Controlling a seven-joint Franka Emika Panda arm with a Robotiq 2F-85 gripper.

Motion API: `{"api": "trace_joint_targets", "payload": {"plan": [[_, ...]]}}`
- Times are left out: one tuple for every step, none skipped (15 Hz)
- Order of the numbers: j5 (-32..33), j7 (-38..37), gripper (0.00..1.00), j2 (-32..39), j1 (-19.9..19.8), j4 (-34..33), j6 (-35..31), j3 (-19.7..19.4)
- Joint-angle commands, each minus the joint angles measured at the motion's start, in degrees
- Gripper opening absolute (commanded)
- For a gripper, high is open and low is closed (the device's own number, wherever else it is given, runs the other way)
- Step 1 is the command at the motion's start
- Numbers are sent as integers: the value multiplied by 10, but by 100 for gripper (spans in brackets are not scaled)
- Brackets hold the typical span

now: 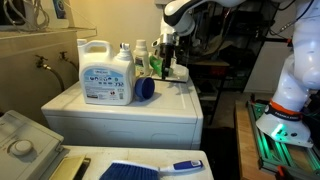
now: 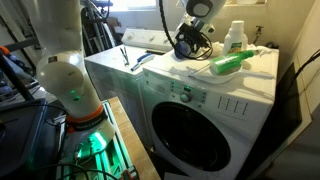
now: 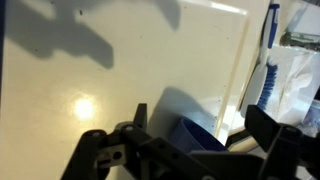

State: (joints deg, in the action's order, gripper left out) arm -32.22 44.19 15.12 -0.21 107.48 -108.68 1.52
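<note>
A blue cap [image 1: 145, 88] lies on its side on the white washer top [image 1: 165, 105], right beside a large white detergent jug [image 1: 106, 74]. My gripper [image 1: 169, 62] hangs over the washer top, a little above and beside the cap, with its jaws wide apart and nothing held. In the wrist view the blue cap [image 3: 195, 138] shows low between the two black fingers [image 3: 140, 115], its open mouth turned toward the camera; the gripper [image 3: 200, 118] does not touch it. In an exterior view the gripper [image 2: 187, 45] hovers near the back of the washer top [image 2: 200, 78].
A green bottle [image 2: 228, 64] lies on the washer top, with a white bottle [image 2: 235, 38] upright behind it. The white bottle stands behind the jug. A blue brush [image 1: 140, 170] lies on a nearer surface, and the brush [image 3: 270, 50] shows in the wrist view.
</note>
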Motion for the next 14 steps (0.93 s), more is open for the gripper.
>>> {"api": "trace_joint_targets", "payload": {"plan": [[47,66,100,24,-10,-29,-13,16],[44,84,100,30,-11,-34,-24,21],[37,106,100,35,-12,-39,-30,26],[24,123,100,41,-12,-43,-45,32],[11,141,100,47,-14,-48,-54,39],[0,155,100,55,-15,-54,-60,46],[-4,166,100,62,-15,-59,-65,52],[-13,180,100,69,-17,-65,-70,58],[-19,193,100,76,-17,-71,-74,63],[-23,205,100,82,-17,-76,-79,67],[-26,214,100,87,-16,-80,-82,69],[-25,223,99,94,-16,-87,-82,71],[-26,232,92,100,-16,-93,-83,74],[-26,239,76,105,-15,-98,-85,76]]}}
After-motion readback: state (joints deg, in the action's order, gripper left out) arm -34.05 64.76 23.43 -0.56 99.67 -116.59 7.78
